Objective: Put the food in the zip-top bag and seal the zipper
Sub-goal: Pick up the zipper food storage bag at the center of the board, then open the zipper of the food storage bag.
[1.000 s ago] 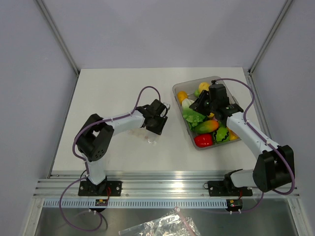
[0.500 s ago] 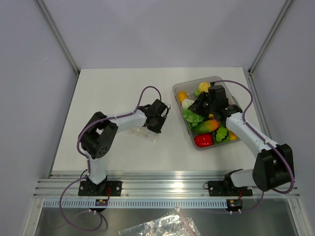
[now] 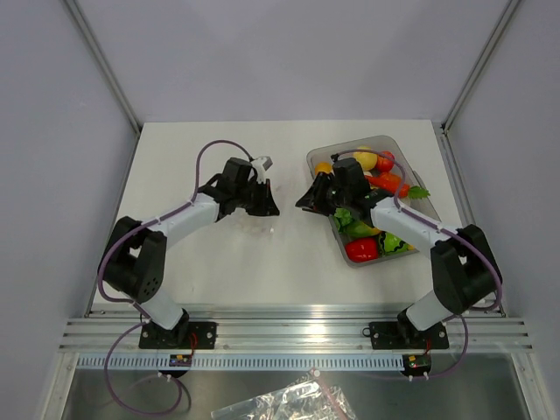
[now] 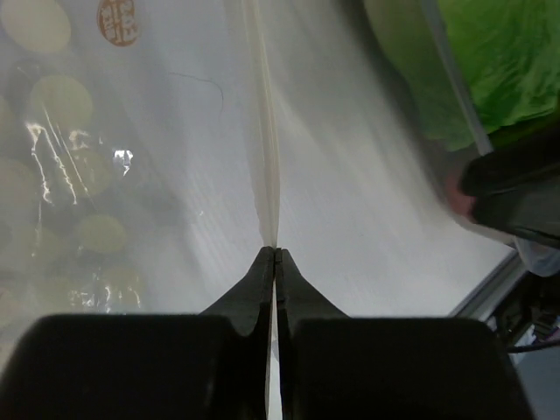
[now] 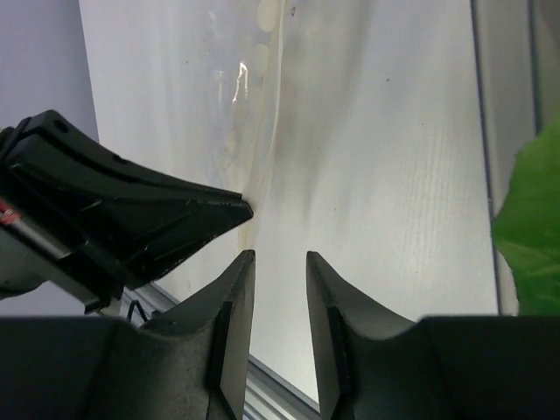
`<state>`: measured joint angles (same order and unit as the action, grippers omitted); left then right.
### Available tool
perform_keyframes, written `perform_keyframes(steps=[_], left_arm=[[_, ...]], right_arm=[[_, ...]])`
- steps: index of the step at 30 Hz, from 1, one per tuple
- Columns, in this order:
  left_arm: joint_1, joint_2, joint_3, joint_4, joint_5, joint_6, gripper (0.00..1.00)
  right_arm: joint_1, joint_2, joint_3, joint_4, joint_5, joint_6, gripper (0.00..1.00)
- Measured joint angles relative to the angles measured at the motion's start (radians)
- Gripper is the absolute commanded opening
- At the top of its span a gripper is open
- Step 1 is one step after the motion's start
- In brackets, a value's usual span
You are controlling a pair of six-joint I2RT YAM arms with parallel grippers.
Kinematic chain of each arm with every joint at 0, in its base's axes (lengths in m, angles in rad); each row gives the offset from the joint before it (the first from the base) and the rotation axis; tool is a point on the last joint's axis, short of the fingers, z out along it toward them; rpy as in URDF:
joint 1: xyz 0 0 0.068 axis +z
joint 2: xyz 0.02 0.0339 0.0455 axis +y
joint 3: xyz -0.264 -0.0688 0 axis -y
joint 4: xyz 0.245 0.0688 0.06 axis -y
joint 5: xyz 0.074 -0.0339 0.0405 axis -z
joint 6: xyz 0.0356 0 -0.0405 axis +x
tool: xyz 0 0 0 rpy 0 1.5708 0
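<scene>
Zipper (image 4: 271, 157) pinched in left hand (image 4: 275, 255)

place: robot lab test cell | signs: plain grey walls (image 3: 289, 52), white table (image 3: 219, 267), metal rail (image 3: 289, 327) at near edge, purple cables (image 3: 219, 143)

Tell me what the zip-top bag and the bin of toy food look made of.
Zip-top bag: thin clear plastic film, glossy; see-through, with bright glints. Bin: probably rigid clear plastic; its contents show through the walls.
</scene>
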<state>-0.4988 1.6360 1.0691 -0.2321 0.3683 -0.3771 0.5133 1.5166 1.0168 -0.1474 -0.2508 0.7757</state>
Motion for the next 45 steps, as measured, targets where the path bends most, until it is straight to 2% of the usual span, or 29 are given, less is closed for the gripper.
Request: perform_keyframes(steps=[7, 22, 32, 45], left_arm=[[0.012, -0.019, -0.044, 0.062, 0.109, -0.047, 0.0], [0.024, -0.034, -0.048, 0.089, 0.174, -0.069, 0.0], [0.042, -0.039, -0.049, 0.09, 0.182, -0.069, 0.0], [0.045, -0.039, -0.049, 0.092, 0.186, -0.068, 0.0]], right_arm=[[0.016, 0.128, 0.002, 0.127, -0.076, 0.07, 0.37], [0.028, 0.234, 0.085, 0.146, -0.085, 0.08, 0.36], [0.028, 0.231, 0.052, 0.181, -0.082, 0.095, 0.38], [0.028, 0.163, 0.015, 0.192, -0.079, 0.112, 0.48]])
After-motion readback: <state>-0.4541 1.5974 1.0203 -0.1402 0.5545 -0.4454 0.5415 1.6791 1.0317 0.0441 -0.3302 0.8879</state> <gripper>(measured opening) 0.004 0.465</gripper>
